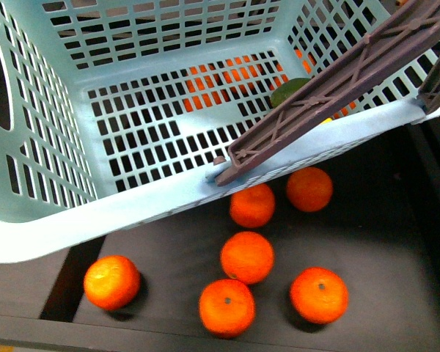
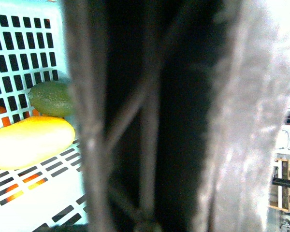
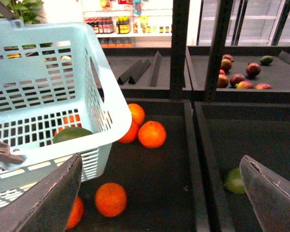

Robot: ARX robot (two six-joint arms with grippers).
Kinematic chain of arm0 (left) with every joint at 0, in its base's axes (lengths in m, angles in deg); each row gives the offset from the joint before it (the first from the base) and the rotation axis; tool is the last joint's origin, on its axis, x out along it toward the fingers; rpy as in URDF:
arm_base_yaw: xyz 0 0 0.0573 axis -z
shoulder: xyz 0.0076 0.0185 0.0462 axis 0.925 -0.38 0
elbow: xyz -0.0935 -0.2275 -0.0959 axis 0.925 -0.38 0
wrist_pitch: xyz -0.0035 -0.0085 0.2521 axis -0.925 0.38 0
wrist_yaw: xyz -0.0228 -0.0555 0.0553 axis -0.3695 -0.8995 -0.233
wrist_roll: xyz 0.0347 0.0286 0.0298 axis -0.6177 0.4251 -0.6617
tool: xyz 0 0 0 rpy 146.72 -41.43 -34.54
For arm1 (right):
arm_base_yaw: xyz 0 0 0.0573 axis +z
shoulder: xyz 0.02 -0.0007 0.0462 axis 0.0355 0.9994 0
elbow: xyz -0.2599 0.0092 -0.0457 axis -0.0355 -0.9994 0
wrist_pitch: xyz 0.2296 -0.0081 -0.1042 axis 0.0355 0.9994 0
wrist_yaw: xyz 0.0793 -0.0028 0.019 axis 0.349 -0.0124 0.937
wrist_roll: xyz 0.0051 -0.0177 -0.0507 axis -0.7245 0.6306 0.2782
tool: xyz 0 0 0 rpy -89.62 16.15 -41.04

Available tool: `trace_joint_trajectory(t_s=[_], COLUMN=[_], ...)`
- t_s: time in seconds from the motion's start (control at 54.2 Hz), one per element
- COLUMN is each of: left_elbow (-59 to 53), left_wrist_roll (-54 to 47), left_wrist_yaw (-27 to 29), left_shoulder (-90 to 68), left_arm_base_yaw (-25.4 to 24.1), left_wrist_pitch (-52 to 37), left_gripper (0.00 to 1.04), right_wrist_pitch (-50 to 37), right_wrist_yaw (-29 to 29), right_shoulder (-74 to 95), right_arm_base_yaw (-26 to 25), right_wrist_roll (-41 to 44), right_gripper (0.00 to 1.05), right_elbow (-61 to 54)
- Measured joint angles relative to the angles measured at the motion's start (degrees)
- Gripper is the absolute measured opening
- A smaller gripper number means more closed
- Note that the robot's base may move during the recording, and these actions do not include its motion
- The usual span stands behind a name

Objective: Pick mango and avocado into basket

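In the basket (image 1: 132, 213): mango (image 2: 29, 141), avocado (image 2: 50, 98).

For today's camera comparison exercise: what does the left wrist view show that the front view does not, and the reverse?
Only the left wrist view shows the mango clearly, lying against the avocado inside the basket. Only the front view shows the six oranges on the dark shelf below. Both show the avocado, the teal basket and its brown handle.

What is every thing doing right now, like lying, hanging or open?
Avocado: lying in the basket, beside the mango.
Mango: lying in the basket.
Basket: tilted, above the oranges.
Basket handle: swung across the rim.
Oranges: loose on the dark shelf.
Right claw: open, empty.
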Motion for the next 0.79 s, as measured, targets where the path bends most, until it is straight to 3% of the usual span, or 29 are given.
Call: trace_joint_trajectory(t_s=[0.793], left_elbow=[0.0], left_wrist_roll=[0.0], left_wrist_yaw=[1.36], left_shoulder=[0.11], left_arm_base_yaw=[-0.9], left_wrist_pitch=[0.0], left_gripper=[0.13], right_wrist_pitch=[0.0], right_wrist_yaw=[0.57], right_shoulder=[-0.02], right_arm_base_yaw=[-0.13], right_wrist_roll=[0.0], right_gripper=[0.96], right_elbow=[-0.02])
